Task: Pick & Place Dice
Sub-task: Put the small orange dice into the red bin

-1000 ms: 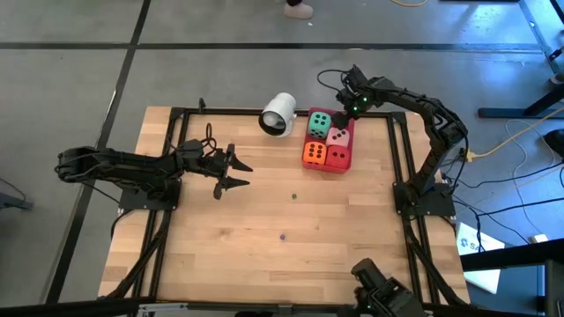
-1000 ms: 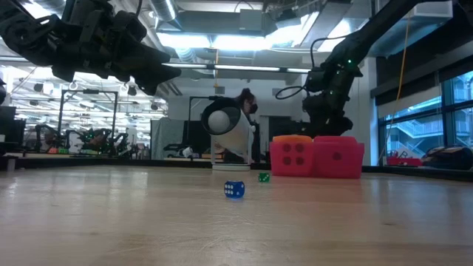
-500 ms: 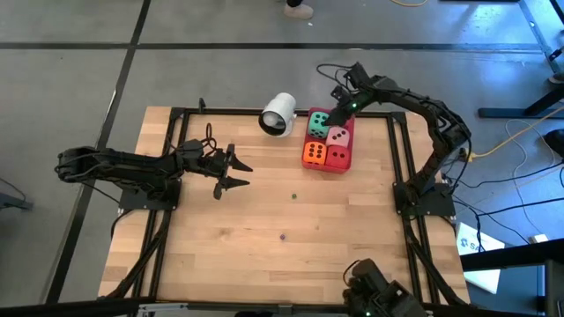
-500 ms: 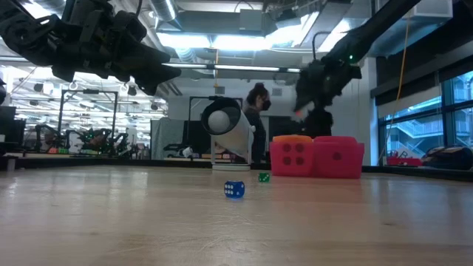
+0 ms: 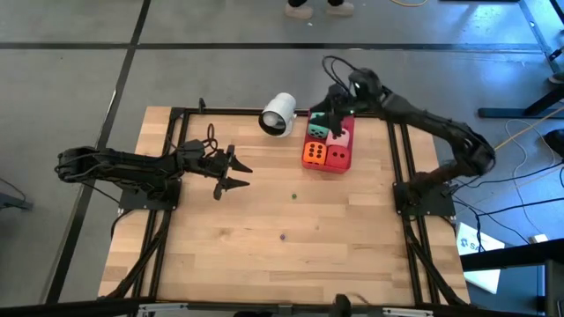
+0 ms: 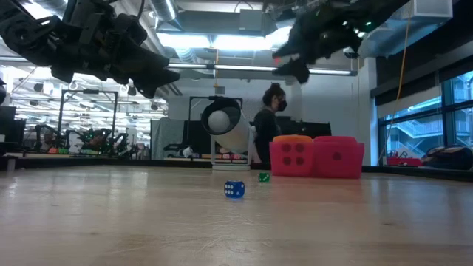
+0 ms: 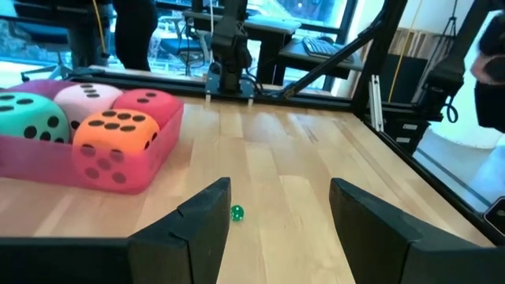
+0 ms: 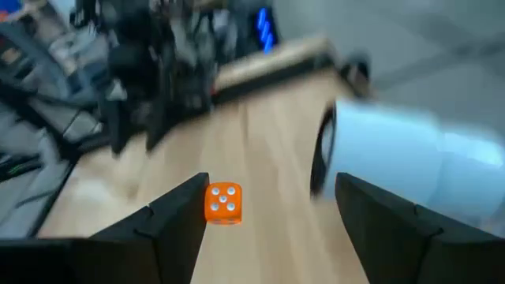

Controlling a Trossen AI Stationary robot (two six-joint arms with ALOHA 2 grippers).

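Four soft dice sit in the red tray [image 5: 345,145]: green [image 5: 315,130], pink [image 5: 337,136], orange [image 5: 313,154] and red [image 5: 337,158]. My right gripper [image 5: 322,112] hangs high over the tray's far end, open, pointing toward the white cup [image 5: 279,114], which sits tilted on a stand. In the right wrist view a small orange die [image 8: 223,203] shows between the fingers of my right gripper [image 8: 272,189], close to one of them. My left gripper [image 5: 233,172] waits open and level at mid-left, facing the tray [image 7: 47,158]. My right gripper stands with its fingers wide apart. The small orange die [image 8: 223,203] lies right beside the inner edge of one finger [image 8: 177,209]. Whether that finger touches it I cannot tell.
A small green die [image 5: 293,197] and a small blue die [image 5: 282,236] lie on the bare wood in the middle of the table. A black frame [image 5: 176,113] runs round the table's edge. A person [image 6: 270,129] stands in the room beyond the far edge.
My right gripper has risen well above the tray's far end and swung toward the table's left, toward the cup, tipping up from a downward slant to nearly level and rolling. The dice in the tray have stayed put.
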